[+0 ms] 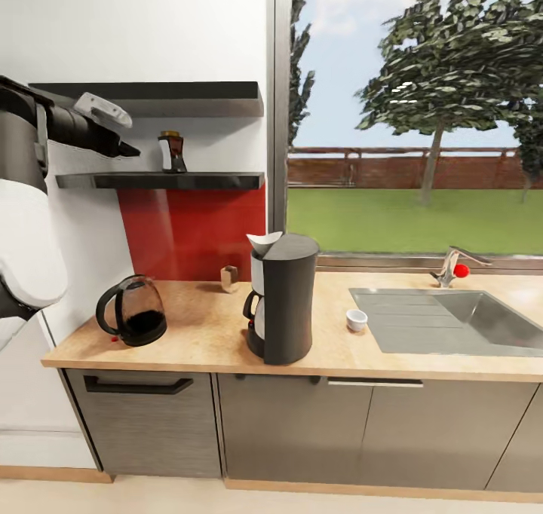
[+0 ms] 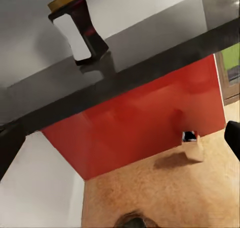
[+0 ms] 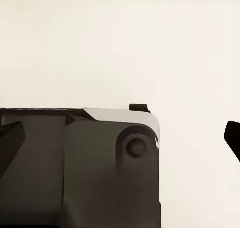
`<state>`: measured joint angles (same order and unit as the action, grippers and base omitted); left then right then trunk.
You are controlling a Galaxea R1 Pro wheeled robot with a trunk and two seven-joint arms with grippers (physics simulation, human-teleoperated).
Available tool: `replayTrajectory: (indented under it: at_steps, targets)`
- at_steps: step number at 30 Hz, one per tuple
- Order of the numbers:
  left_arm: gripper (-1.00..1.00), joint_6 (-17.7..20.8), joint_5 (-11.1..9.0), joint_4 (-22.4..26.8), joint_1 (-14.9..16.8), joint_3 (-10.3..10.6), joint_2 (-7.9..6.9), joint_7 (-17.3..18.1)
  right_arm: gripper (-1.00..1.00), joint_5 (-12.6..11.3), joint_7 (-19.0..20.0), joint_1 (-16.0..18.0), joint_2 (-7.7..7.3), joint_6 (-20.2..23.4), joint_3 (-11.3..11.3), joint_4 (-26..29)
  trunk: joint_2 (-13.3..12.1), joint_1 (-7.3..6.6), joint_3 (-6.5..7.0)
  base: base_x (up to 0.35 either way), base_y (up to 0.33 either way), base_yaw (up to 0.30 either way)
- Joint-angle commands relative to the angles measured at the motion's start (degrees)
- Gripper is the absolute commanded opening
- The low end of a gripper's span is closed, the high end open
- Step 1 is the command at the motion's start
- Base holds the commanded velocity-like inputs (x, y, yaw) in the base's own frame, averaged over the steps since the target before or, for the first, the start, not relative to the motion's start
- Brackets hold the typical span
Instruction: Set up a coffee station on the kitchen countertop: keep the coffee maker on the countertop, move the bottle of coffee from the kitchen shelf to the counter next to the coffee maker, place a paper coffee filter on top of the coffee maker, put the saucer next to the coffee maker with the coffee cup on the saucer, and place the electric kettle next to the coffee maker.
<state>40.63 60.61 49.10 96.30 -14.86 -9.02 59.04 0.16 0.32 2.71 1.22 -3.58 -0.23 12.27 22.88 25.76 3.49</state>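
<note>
Dark brown jar of coffee with gold lid (image 1: pixel 173 152) stands on the thin dark grey wall shelf (image 1: pixel 188 180); its pale label (image 2: pixel 75 36) bears no legible writing. The left gripper (image 1: pixel 124 148), level with the shelf and left of the jar, holds nothing; its jaw spread cannot be told. Below, the tall dark grey coffee maker (image 1: pixel 283 299) stands on the light wood-look countertop (image 1: pixel 204 333).

The coffee maker (image 1: pixel 285 299) hides most of its own carafe. The worktop (image 1: pixel 204 333) and sink (image 1: pixel 452 319) run off the picture's right edge.
</note>
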Motion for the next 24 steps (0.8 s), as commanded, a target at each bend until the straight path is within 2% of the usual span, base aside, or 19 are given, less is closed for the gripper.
replayTrajectory:
  at_steps: [1, 3, 4, 7, 9, 10, 12, 14, 15, 17, 18, 20, 21, 22, 24]
  targets:
    - [1.00, 0.4, 0.4, 0.1, 0.0, -1.3, 1.10, -1.9, 1.00, 0.0, 0.0, 0.0, 0.01, -0.2, 0.0, -0.1, 0.0, 0.02, -0.03, 0.000, 0.000, 0.000]
    - [1.00, 0.7, 0.4, 0.0, 0.1, -4.7, 3.20, -5.2, 1.00, 0.0, 0.0, 0.0, 0.01, -0.2, 0.0, -0.1, 0.0, 0.02, -0.03, 0.000, 0.000, 0.000]
    - [1.00, 1.0, 0.4, 0.0, 0.1, -5.6, 3.75, -5.9, 1.00, 0.0, 0.0, 0.1, 0.01, -0.2, 0.0, -0.1, 0.0, 0.02, -0.03, 0.000, 0.000, 0.000]
    - [1.00, 5.0, 0.4, 0.0, 0.1, -9.2, 6.63, -10.5, 1.00, 0.0, 0.0, 0.0, 0.01, -0.2, 0.0, -0.2, 0.0, 0.02, -0.03, 0.000, 0.000, 0.000]
    - [1.00, 7.5, 0.4, 0.1, 0.1, -10.1, 8.08, -14.2, 1.00, 0.1, 0.0, 0.0, 0.01, -0.1, 0.0, -0.2, 0.0, 0.02, -0.03, 0.000, 0.000, 0.000]
    - [1.00, 7.9, 0.3, 0.1, 0.1, -10.2, 8.45, -15.2, 1.00, 0.1, 0.0, 0.0, -0.01, -0.1, 0.0, -0.2, 0.0, 0.02, -0.03, 0.000, 0.000, 0.000]
    - [1.00, 8.8, 0.1, 0.2, 0.1, -10.6, 9.92, -19.2, 1.00, 0.2, 0.0, 0.0, -0.05, -0.1, 0.1, -0.3, 0.0, 0.02, -0.03, 0.000, 0.000, 0.000]
    - [1.00, 9.1, -1.7, 0.3, 0.2, -10.8, 11.18, -23.9, 1.00, 0.2, 0.0, 0.0, -0.07, -0.1, 0.2, -0.4, 0.0, 0.02, -0.03, 0.000, 0.000, 0.000]
    - [1.00, 9.2, -3.7, 0.2, 0.2, -10.8, 11.65, -26.6, 1.00, 0.2, 0.0, 0.0, -0.07, -0.1, 0.2, -0.4, 0.0, 0.02, -0.03, 0.000, 0.000, 0.000]
    - [1.00, 9.2, -9.7, -0.3, 0.3, -10.8, 12.13, -32.0, 1.00, 0.3, -0.1, 0.0, -0.10, -0.1, 0.3, -0.4, 0.0, 0.02, -0.03, 0.000, 0.000, 0.000]
    - [1.00, 9.2, -11.5, -0.5, 0.3, -10.8, 12.16, -33.5, 1.00, 0.3, -0.1, 0.0, -0.11, -0.1, 0.2, -0.4, 0.0, 0.02, -0.03, 0.000, 0.000, 0.000]
    - [1.00, 8.7, -18.9, -1.7, 0.3, -10.8, 12.05, -40.0, 1.00, 0.3, -0.1, 0.0, -0.15, 0.0, 0.2, -0.4, 0.0, 0.02, -0.03, 0.000, 0.000, 0.000]
    - [1.00, 8.4, -20.8, -2.3, 0.3, -10.7, 12.03, -41.7, 1.00, 0.3, -0.1, 0.0, -0.15, 0.0, 0.2, -0.4, 0.0, 0.02, -0.03, 0.000, 0.000, 0.000]
    - [1.00, 6.8, -25.8, -4.3, 0.3, -10.4, 11.98, -46.9, 1.00, 0.3, -0.1, 0.0, -0.16, 0.0, 0.3, -0.5, 0.0, 0.02, -0.03, 0.000, 0.000, 0.000]
    - [1.00, 3.4, -30.4, -7.4, 0.6, -10.1, 12.02, -53.2, 1.00, 0.3, -0.1, 0.0, -0.17, 0.0, 0.3, -0.8, 0.0, 0.02, -0.03, 0.000, 0.000, 0.000]
